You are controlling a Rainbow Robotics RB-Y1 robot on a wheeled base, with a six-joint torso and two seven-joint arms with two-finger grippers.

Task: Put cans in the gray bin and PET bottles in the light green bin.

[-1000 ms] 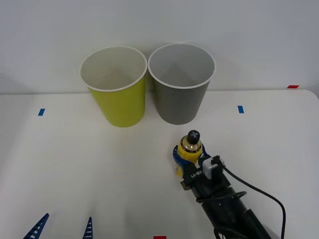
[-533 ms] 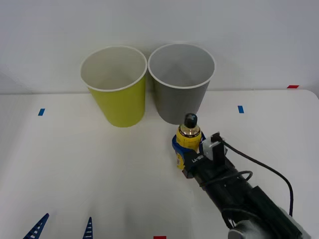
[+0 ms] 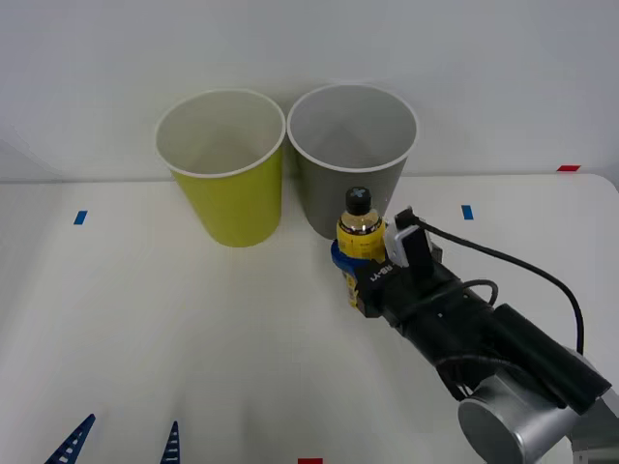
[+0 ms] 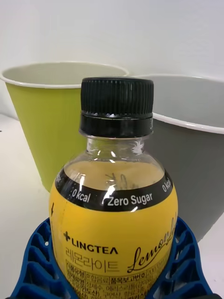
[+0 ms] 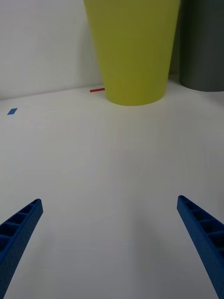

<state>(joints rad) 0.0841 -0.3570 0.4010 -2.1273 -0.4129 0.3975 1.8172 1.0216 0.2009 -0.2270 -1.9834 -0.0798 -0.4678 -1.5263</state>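
Lifted higher and carried farther from the robot than a second ago, the PET bottle [image 3: 361,228] now hangs upright just in front of the gray bin [image 3: 352,164], its black cap below that bin's rim. The right gripper [image 3: 356,271] has its blue fingers closed around the bottle's yellow label, as the right wrist view confirms. By my reading, this is the carry step: the bottle belongs in the light green bin [image 3: 222,166], which stands to the left, touching or nearly touching the gray one. Next the bottle must rise above the rims and swing left until it is over the green opening. Open table lies to the left and near side. The left gripper [image 3: 121,443] waits at the near left edge, jaws spread wide and empty.
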